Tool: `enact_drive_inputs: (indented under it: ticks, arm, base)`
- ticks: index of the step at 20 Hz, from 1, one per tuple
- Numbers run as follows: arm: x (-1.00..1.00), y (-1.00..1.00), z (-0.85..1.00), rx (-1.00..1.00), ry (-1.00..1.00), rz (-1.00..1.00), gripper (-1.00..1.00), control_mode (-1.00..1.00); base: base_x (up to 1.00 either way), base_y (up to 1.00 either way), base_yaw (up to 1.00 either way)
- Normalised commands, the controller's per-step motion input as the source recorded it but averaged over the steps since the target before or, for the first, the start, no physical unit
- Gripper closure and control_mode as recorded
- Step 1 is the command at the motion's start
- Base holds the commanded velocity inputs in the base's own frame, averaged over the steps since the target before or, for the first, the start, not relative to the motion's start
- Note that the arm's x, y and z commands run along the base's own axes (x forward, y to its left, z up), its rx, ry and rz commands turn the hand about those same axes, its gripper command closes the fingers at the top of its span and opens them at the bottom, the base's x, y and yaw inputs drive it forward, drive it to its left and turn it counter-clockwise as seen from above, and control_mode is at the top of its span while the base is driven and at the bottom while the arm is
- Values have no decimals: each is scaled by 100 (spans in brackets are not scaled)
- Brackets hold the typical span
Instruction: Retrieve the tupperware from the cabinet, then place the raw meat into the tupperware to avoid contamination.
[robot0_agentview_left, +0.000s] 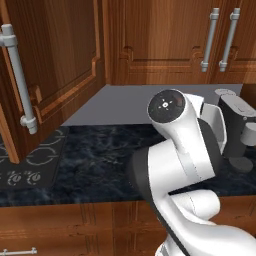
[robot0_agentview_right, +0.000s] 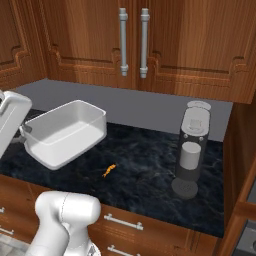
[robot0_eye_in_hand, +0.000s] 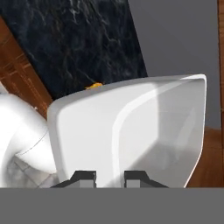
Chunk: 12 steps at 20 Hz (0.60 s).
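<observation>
No brand, label or writing can be read on any item. The arm (robot0_agentview_left: 180, 150) is folded at the elbow and reaches forward over the dark stone counter (robot0_agentview_right: 150, 175). The gripper (robot0_eye_in_hand: 109, 177) is closed on the near wall of the white tub (robot0_agentview_right: 65, 132), one fingertip (robot0_eye_in_hand: 84, 176) on each side of the rim. The tub is held above the counter, tilted, with its open side up. The raw meat (robot0_agentview_right: 109, 170) lies on the counter just beside the tub's lower corner, apart from it. The cabinet (robot0_agentview_left: 45, 65) door stands open at the left. A grey appliance (robot0_agentview_right: 191, 150) stands on the counter, well apart from the tub.
</observation>
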Motion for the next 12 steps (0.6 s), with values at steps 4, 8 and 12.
enact_drive_inputs:
  ticks: [4, 8, 12]
  arm:
    - [33, 14, -37, 0, 0, 1, 100, -100]
    - [35, 4, -24, 0, 0, 0, 100, -100]
    - [31, 0, -14, 1, 0, 0, 100, -100]
  base:
    - [0, 0, 0]
    - [0, 0, 0]
    - [0, 0, 0]
